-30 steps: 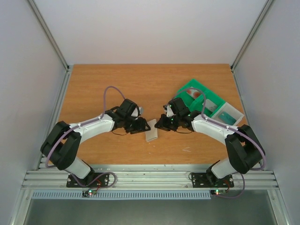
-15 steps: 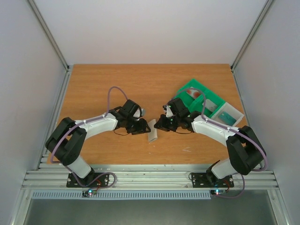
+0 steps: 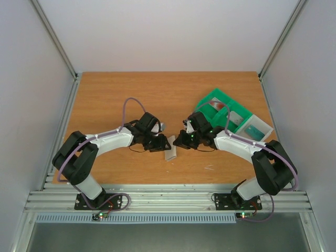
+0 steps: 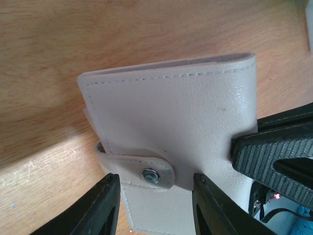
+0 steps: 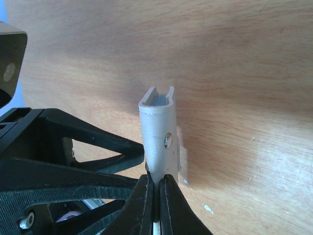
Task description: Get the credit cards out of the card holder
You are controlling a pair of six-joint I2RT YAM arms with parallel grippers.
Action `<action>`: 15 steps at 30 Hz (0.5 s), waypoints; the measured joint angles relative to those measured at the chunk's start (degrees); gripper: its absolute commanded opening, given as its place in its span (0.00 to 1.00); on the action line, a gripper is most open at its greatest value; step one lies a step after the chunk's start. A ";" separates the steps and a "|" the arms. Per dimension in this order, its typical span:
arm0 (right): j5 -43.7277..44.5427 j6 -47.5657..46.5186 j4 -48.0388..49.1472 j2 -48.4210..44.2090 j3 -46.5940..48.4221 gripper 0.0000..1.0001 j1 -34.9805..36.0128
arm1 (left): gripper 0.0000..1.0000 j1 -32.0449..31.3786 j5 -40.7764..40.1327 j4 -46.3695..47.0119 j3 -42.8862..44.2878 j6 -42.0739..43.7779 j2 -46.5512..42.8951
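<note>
The card holder, pale beige, stands on edge on the table between my two grippers. In the left wrist view the card holder fills the frame, with its tab and snap button closed. My left gripper is open, with a finger on each side of the tab. My right gripper is shut on the holder's side edge. Blue-grey card edges show between its covers. In the top view the left gripper and right gripper flank the holder. A teal card lies in a white tray.
A bright green compartment tray stands at the back right with a reddish item in it. A white tray sits beside it. The right arm's black fingers show at the right of the left wrist view.
My left gripper has moved right, closer to the card holder. The right gripper keeps its hold on the holder and has barely moved.
</note>
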 measured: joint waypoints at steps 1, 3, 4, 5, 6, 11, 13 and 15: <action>0.07 0.02 0.00 -0.02 0.00 0.01 0.00 | 0.39 -0.04 0.02 0.09 0.00 -0.07 0.00; 0.20 0.00 -0.04 -0.09 0.00 0.01 0.00 | 0.38 -0.09 -0.31 0.02 0.00 -0.28 0.00; 0.28 0.00 -0.07 -0.15 -0.02 0.01 0.00 | 0.37 -0.09 -0.66 -0.09 0.00 -0.26 0.00; 0.33 0.00 -0.07 -0.22 -0.04 0.01 0.02 | 0.36 -0.09 -0.96 -0.22 0.00 -0.26 0.00; 0.35 0.00 -0.09 -0.33 -0.07 0.01 0.02 | 0.35 -0.09 -1.22 -0.39 0.00 -0.28 0.00; 0.59 0.00 -0.17 -0.68 -0.11 0.01 0.04 | 0.32 -0.15 -2.54 -1.40 0.04 -0.11 0.04; 0.66 0.00 -0.17 -0.68 -0.15 0.01 0.04 | 0.31 -0.15 -3.21 -2.12 0.28 0.17 0.04; 0.76 0.00 -0.17 -0.68 -0.17 0.01 0.04 | 0.26 -0.15 -3.98 -3.19 0.83 0.52 0.04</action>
